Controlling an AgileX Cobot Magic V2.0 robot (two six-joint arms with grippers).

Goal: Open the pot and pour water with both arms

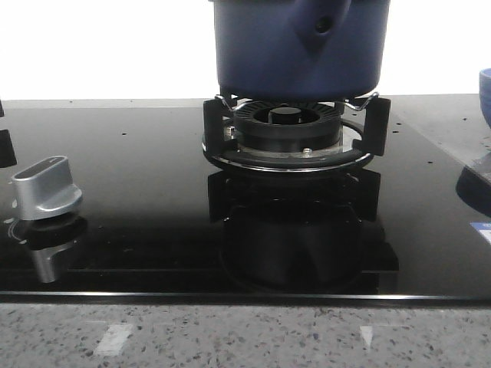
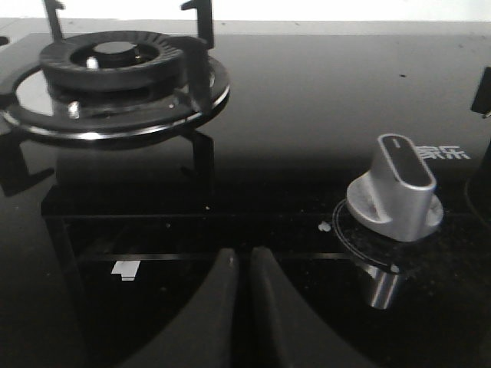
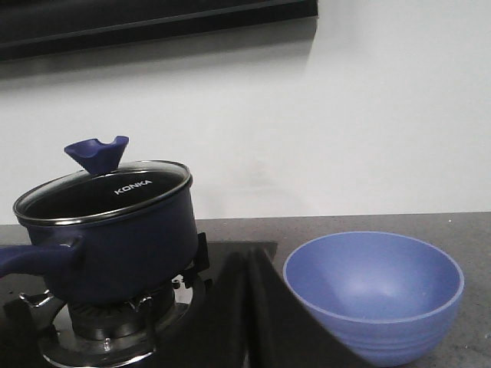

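Observation:
The dark navy pot stands on the gas burner at the back middle, its handle stub pointing toward me. In the right wrist view the pot wears a glass lid with a blue knob. A blue bowl stands on the counter to its right. My right gripper is shut and empty, low between pot and bowl, touching neither. My left gripper is shut and empty over the black glass hob. Neither gripper shows in the front view.
A silver stove knob sits on the hob at the left; it also shows in the left wrist view. A second burner with no pot lies beyond my left gripper. The bowl's edge shows at the far right. A speckled counter edge runs along the front.

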